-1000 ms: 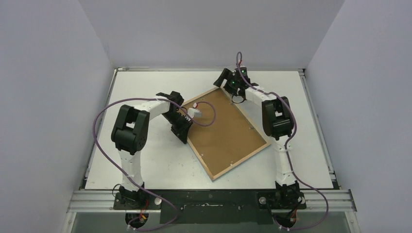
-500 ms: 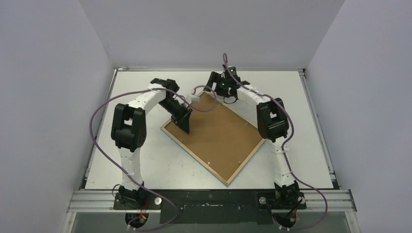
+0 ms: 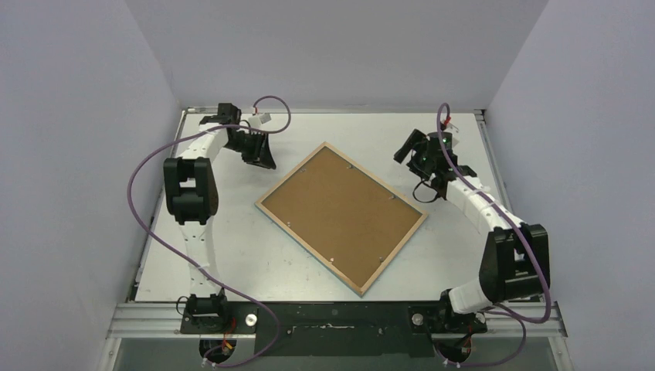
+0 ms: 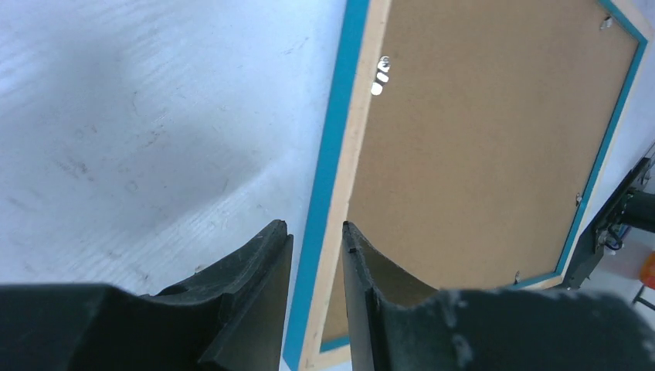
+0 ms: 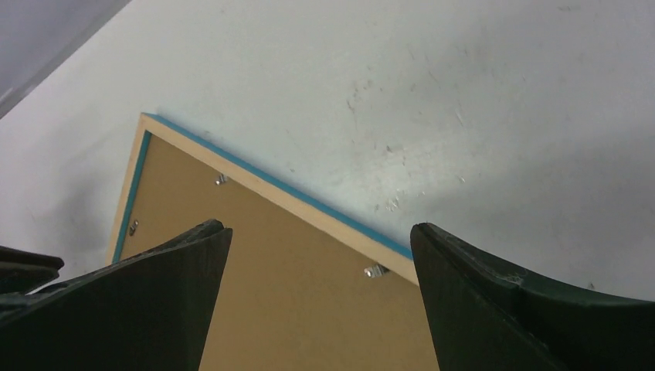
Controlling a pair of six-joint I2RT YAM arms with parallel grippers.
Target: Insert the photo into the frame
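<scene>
left gripper [image 4: 314, 226]: jaws only a little apart with nothing between them. It hangs near the far-left corner of the worktop [image 3: 232, 255], just off the frame's far-left side, and that side's rim shows through the gap.
right gripper [image 5: 318, 228]: jaws wide apart and empty. It is raised toward the far-right corner, beside the frame's far-right side and clear of it.
frame [image 3: 290, 175]: face down in the middle of the worktop, turned so its corners point at the edges. The blue border lies against the surface with the wooden rim up, and the near corner is close to the near edge.
in the frame: the board [image 3: 340, 215] fills the opening and lies level inside the rim. Small clips [image 5: 375, 270] sit along its sides; they are too small to tell whether they are turned over the board.
photo: not seen in any view; whether it lies under the board cannot be told.
other containers: none in view.
risk, sliding: the frame lies loose on a smooth worktop. A gripper landing off-centre on the rim would likely push or spin it rather than catch it, and the near corner could go over the near edge.
risk, narrow jaws: the left gap looks scarcely wider than the rim, so a small misalignment would set a finger down on wood or board.
risk, loose board: if the clips are not turned home, lifting or flipping the frame would let the board, and anything beneath it, drop out.
risk, cable [image 3: 276, 102]: the left arm's loop hangs by the wrist and could drag across the frame's far corner during a reach.
</scene>
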